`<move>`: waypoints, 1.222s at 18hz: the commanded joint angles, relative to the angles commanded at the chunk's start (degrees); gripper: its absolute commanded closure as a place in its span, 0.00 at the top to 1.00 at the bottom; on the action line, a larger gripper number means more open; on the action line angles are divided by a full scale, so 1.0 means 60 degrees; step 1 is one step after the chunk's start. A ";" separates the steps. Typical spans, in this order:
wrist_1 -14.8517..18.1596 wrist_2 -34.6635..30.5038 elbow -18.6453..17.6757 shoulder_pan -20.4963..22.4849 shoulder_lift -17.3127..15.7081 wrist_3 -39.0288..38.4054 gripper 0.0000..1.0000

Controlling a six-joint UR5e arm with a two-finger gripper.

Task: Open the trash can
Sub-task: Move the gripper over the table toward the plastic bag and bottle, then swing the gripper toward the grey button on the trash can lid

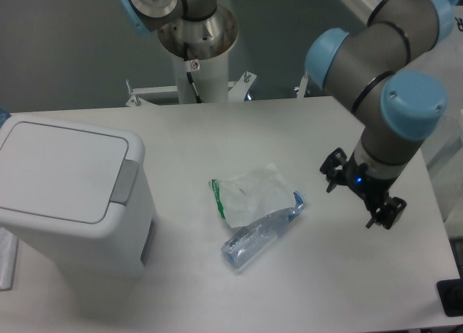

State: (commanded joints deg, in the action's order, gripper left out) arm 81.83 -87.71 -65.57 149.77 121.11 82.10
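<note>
The arm (387, 72) at the upper right is built of thick grey tubular links with light blue caps on the joints and thin black seams between sections. Its wrist ends in a small black gripper (359, 190) with a tiny blue light. At the top centre stands a silver base column (197, 40) on a white post, with a blue-capped joint, a small red-marked label and a black cable.

White table (347, 275), trash can (69, 195) at its left, crushed clear bottle (260, 232) and crumpled plastic wrapper (249, 192) mid-table
</note>
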 joint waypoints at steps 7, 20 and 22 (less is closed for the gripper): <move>-0.0015 0.0277 -0.0220 -0.0381 -0.0029 -0.0644 1.00; -0.1567 0.4026 -0.0601 -0.1230 -0.0029 -0.6928 1.00; -0.1611 0.4247 -0.0630 -0.1420 -0.0073 -0.7323 1.00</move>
State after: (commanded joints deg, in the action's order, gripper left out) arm 72.16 -62.23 -69.34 141.25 120.68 38.16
